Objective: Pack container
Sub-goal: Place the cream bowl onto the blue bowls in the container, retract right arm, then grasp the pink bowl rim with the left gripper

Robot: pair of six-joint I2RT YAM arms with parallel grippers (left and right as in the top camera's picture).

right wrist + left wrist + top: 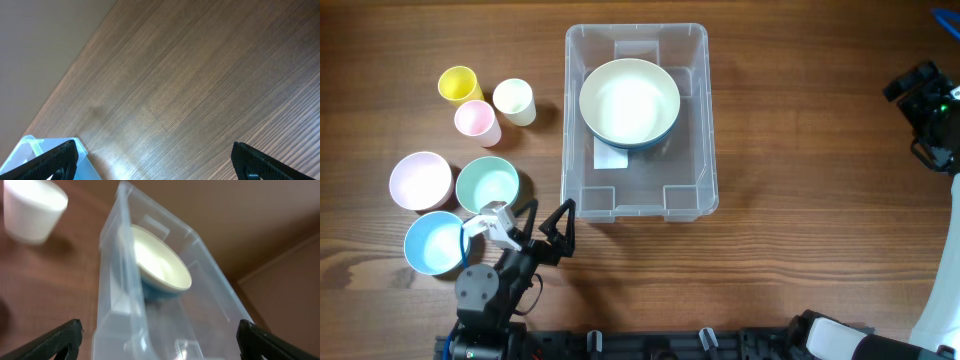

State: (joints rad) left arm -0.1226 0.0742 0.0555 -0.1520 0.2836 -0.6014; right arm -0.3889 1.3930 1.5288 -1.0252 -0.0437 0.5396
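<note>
The clear plastic container (pixel 700 120) stands at the table's middle, with a white label on its base. A cream bowl with a blue outside (pixel 629 102) sits inside it toward the far end. In the left wrist view the container (pixel 120 300) and the bowl (pixel 160 265) fill the frame. My left gripper (pixel 542 225) is open and empty, just off the container's near left corner; its fingers (pixel 157 342) spread wide. My right gripper (pixel 932 120) is at the far right, open and empty over bare wood (pixel 155 160).
Left of the container stand a yellow cup (pixel 459 84), a pink cup (pixel 477 121) and a cream cup (pixel 514 101), the last also in the left wrist view (pixel 34 210). Nearer are a pink bowl (pixel 420 181), a green bowl (pixel 487 184) and a blue bowl (pixel 434 243).
</note>
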